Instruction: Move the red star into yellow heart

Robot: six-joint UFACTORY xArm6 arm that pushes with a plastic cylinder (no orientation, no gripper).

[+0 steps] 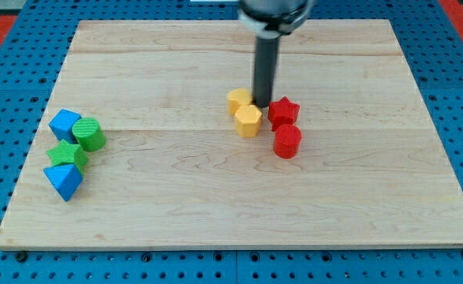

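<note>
My rod [263,75] is a plain, straight cylinder, dark grey to black, with a smooth matte surface and a faint paler sheen running down its length on the view's left side. It carries no markings, screws or cables that can be made out. Above it sits my mount [274,16], a wider, rounded silver-grey housing with a glossy finish, cut off by the view's top edge; a thin light-coloured band shows where the housing meets the rod. My tip [262,106] is blunt and flat-ended, as dark as the shaft.
</note>
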